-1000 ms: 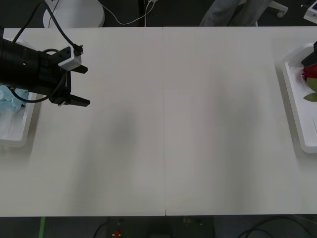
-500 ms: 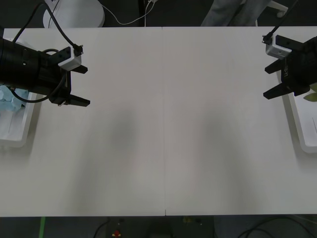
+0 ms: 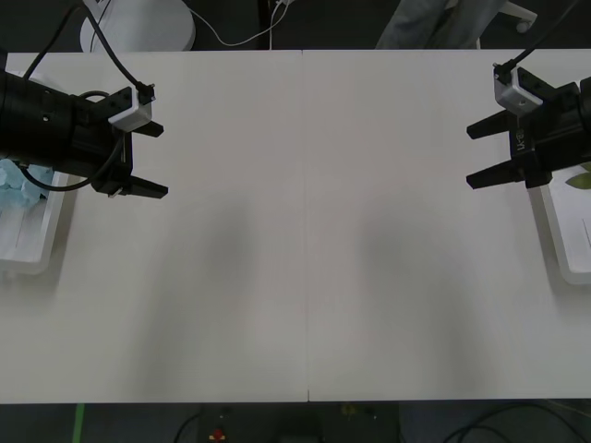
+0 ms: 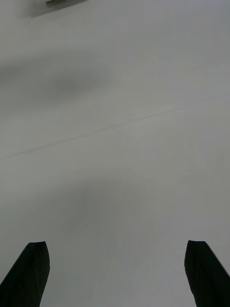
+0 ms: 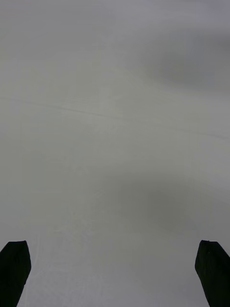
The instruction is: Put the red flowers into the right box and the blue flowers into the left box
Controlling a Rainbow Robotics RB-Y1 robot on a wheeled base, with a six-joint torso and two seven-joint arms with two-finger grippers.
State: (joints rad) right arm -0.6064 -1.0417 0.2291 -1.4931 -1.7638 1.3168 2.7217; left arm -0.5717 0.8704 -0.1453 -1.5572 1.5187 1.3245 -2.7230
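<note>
Blue flowers in left box; left claw, right claw spread wide, empty

Left arm: black cylindrical forearm, small silver screws on its side. White box-shaped camera module on the wrist, black cable looping behind it.
Left gripper: two black pointed fingers.
Right gripper: matching black fingers, white wrist module, thin black cable behind.
</note>
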